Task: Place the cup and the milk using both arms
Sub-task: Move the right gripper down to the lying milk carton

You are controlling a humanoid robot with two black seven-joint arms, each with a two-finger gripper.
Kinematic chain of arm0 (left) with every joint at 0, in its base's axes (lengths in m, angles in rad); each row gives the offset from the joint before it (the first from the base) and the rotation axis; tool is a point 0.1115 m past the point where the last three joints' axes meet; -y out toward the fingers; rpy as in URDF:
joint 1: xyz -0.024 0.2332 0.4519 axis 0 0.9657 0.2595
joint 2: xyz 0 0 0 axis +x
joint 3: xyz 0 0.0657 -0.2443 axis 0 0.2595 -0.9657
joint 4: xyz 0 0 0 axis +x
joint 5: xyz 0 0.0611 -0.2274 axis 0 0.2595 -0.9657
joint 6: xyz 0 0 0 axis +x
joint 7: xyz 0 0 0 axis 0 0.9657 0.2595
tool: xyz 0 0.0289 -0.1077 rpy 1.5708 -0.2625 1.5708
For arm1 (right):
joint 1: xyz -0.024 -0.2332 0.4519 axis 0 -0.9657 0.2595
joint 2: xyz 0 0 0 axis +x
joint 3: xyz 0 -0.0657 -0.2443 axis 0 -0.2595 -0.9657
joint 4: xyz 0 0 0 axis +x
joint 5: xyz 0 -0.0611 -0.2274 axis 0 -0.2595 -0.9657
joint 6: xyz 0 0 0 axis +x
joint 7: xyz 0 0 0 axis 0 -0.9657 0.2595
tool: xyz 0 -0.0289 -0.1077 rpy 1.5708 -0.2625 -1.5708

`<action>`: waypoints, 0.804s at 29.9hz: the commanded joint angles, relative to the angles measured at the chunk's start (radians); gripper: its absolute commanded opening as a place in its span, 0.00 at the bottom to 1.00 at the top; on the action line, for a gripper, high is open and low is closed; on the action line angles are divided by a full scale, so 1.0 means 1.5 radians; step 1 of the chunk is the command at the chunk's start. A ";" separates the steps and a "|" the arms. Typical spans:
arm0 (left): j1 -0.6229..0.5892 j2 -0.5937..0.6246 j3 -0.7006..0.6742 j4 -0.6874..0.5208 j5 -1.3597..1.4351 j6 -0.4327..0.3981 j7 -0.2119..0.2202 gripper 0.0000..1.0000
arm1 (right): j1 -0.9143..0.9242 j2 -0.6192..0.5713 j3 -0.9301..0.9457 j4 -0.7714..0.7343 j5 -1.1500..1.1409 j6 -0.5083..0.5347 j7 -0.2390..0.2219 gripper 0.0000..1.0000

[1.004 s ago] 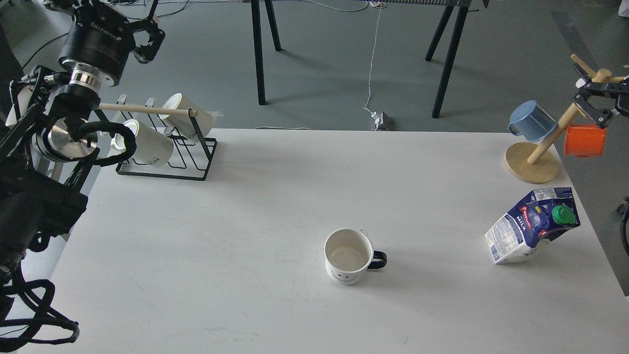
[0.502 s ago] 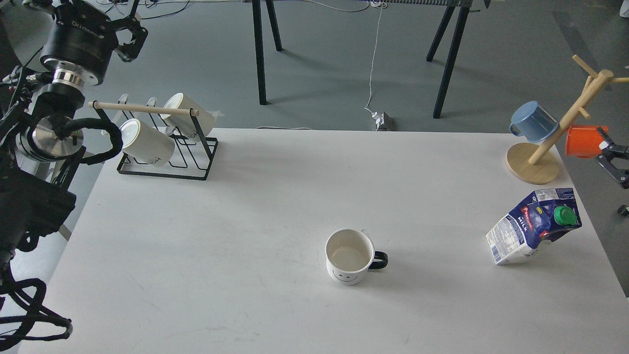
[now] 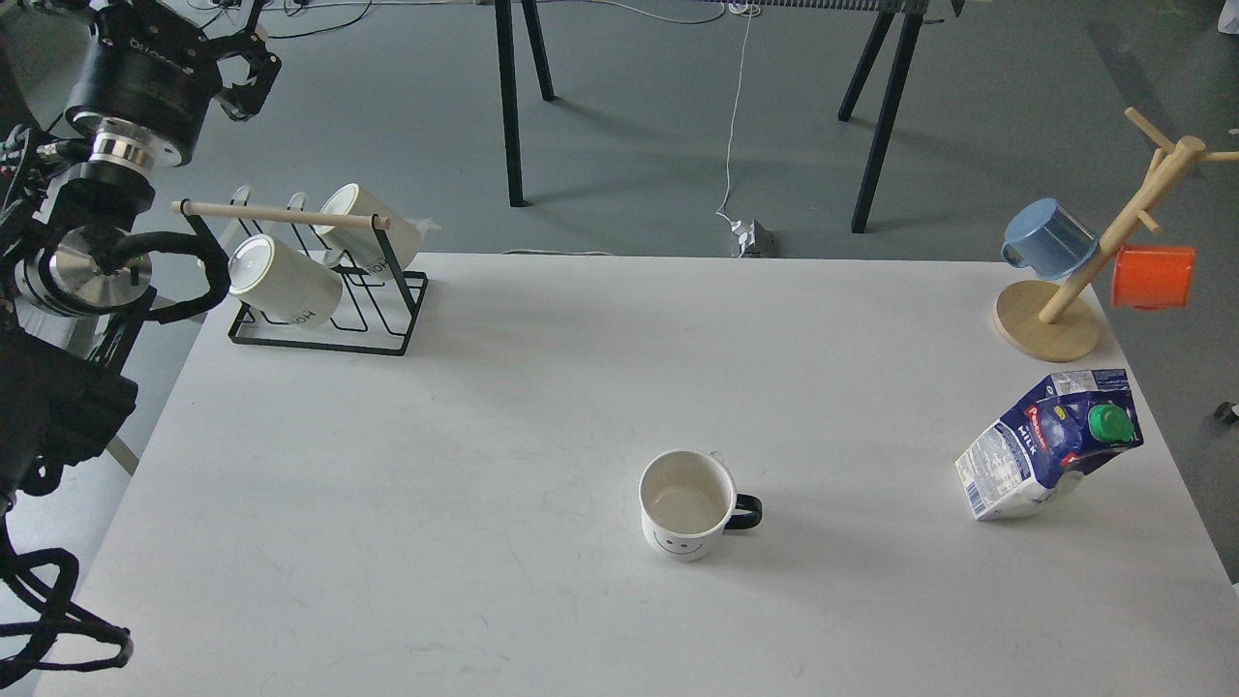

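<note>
The cup [image 3: 689, 505] is a white mug with a black handle pointing right and a small smiley face towards me. It stands upright on the white table [image 3: 484, 465], right of the middle and towards the front. The milk [image 3: 1050, 445] is a dark blue and white carton with a green cap. It stands upright near the table's right edge. My left gripper [image 3: 247, 77] is raised at the top left, above the floor beyond the table, far from both things, open and empty. My right gripper is out of view.
A black wire rack [image 3: 319, 290] with a wooden bar holds two white mugs at the table's back left. A wooden mug tree [image 3: 1060, 310] at the back right carries a blue cup [image 3: 1045, 237] and an orange cup [image 3: 1152, 276]. Black trestle legs stand on the floor behind.
My right gripper, seen by the mug tree a second ago, has dropped and left the view at the right edge. My left gripper has moved left. Cup and milk have not moved.
</note>
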 commanded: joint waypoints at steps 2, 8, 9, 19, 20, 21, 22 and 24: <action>0.001 0.000 0.005 0.000 0.000 0.000 0.000 1.00 | -0.040 0.072 0.000 0.008 -0.049 0.000 0.002 0.99; 0.015 0.005 0.005 0.000 0.000 0.000 0.002 1.00 | -0.032 0.170 0.011 0.002 -0.099 0.000 0.002 0.99; 0.015 0.005 0.005 0.000 0.001 0.001 0.002 1.00 | -0.031 0.180 0.011 0.003 -0.102 0.000 0.002 0.99; 0.015 0.004 0.005 0.002 0.004 0.009 0.002 1.00 | -0.031 0.281 0.057 0.001 -0.191 0.000 0.002 0.99; 0.015 0.005 0.005 0.002 0.004 0.009 0.002 1.00 | -0.031 0.288 0.068 0.002 -0.196 0.000 0.002 0.99; 0.015 0.005 0.005 0.002 0.004 0.009 0.002 1.00 | -0.030 0.292 0.076 0.004 -0.198 0.000 0.002 0.99; 0.015 0.007 0.005 0.003 0.005 0.009 0.002 1.00 | -0.030 0.295 0.084 0.006 -0.200 0.000 0.002 0.99; 0.015 0.013 0.005 0.002 0.004 0.008 0.002 1.00 | -0.028 0.302 0.093 0.008 -0.201 0.000 0.002 0.99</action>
